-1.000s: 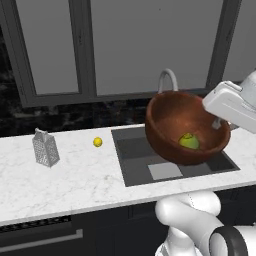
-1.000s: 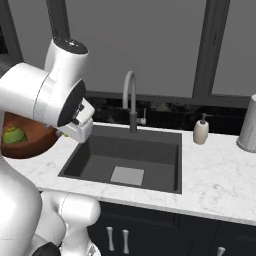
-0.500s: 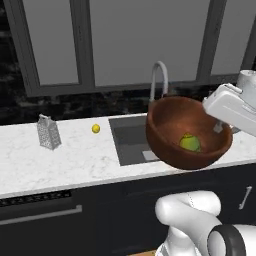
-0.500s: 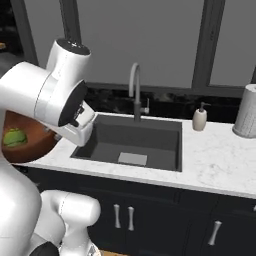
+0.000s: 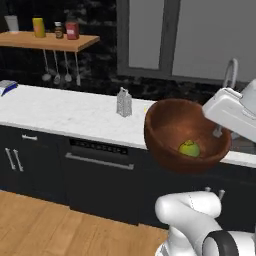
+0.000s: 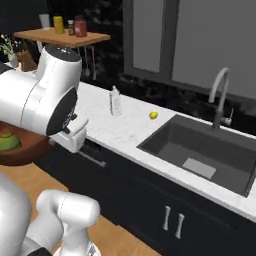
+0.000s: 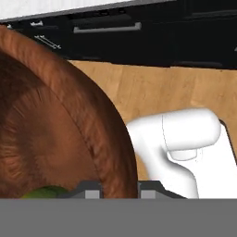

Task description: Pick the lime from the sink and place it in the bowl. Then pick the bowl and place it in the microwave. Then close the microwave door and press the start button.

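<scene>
Hanging in open air off the tabletop's [image 5: 65, 112] front edge, above the wood floor, the deep reddish-brown wooden bowl [image 5: 170, 132] is pinched at its rim by the gripper [image 7: 119, 187]. The small round lime [image 5: 189, 148] lies inside; the dark sink [image 6: 200, 150] is well apart.

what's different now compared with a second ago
The base has driven back and to the left, so the whole view shifted: the sink now lies off to the right and a wall shelf has come into sight. Unchanged: the gripper still clamps the bowl rim, the lime inside.
</scene>
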